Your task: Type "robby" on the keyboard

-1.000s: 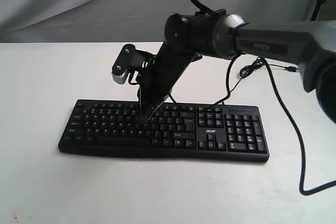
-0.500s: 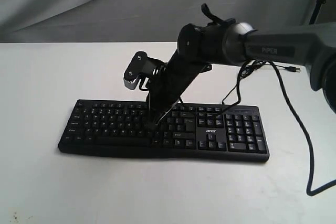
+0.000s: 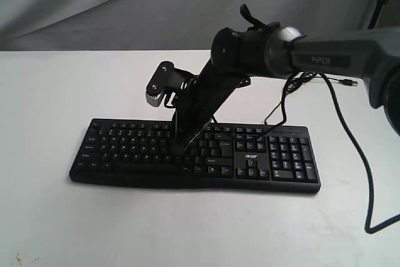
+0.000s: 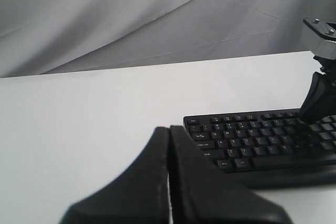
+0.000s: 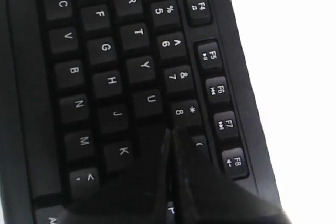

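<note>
Nearest of all, a broad strip of bare white table (image 3: 187,223) lies in front of the keyboard (image 3: 250,176), open along the whole front edge. The keyboard sits flat about mid-table, its long side across the exterior view and its number pad at the right end. There is white surface past both short ends, more past the left end than the right.

Off the keyboard's Esc corner, the left gripper (image 4: 169,129) hangs over bare table, well apart from the keys. Its two fingers are pressed together with only a hairline between them, holding nothing.

Over the letter block, the right gripper (image 3: 177,148) comes down steeply from behind the keyboard. Its fingers are also closed into one point with nothing between them. In the right wrist view the tip (image 5: 169,132) covers the key spot just past U, between 8 and K. Whether it presses the key or only touches it cannot be told.

Beyond the keyboard's right end, a black cable (image 3: 359,173) drops from the right arm (image 3: 325,57) and loops across the table toward the right edge. Behind the keyboard's back edge more white table runs to a grey cloth (image 3: 94,4) that closes off the room.
</note>
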